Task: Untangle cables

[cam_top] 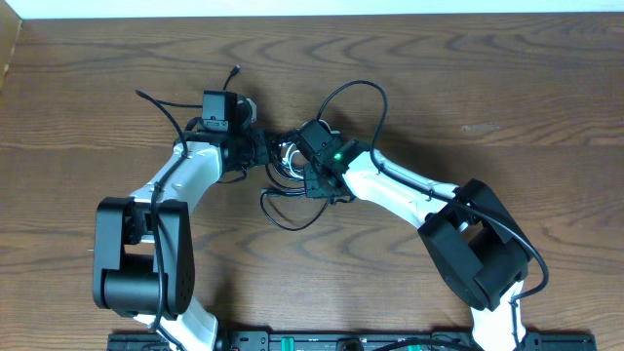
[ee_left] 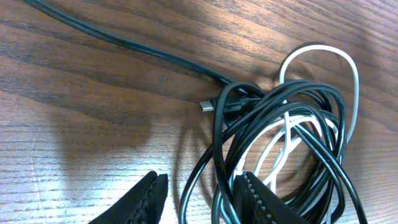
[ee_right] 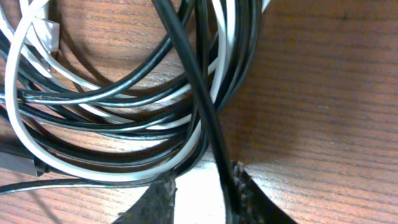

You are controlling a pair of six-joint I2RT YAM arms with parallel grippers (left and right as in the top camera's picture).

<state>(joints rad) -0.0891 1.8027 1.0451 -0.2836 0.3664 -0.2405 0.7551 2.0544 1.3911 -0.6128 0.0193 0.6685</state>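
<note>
The cables (cam_top: 287, 156) lie in a tangled coil on the wooden table, between my two grippers. In the left wrist view the coil (ee_left: 298, 124) is mostly black loops with one white cable (ee_left: 355, 81) and a small black plug (ee_left: 217, 104). My left gripper (ee_left: 202, 177) is open, with two black strands (ee_left: 200, 186) crossing the gap near its right finger (ee_left: 255, 202). In the right wrist view black and white loops (ee_right: 124, 118) fill the upper left of the frame. My right gripper (ee_right: 203, 174) is open, and one black strand (ee_right: 214, 140) runs along its right finger (ee_right: 245, 193).
A loose black loop (cam_top: 292, 214) of the coil trails toward the table's front. One black strand (ee_left: 112, 38) runs away from the plug across the bare wood. Both arms (cam_top: 185, 175) (cam_top: 409, 190) converge on the middle, with their own thicker wires arching above them.
</note>
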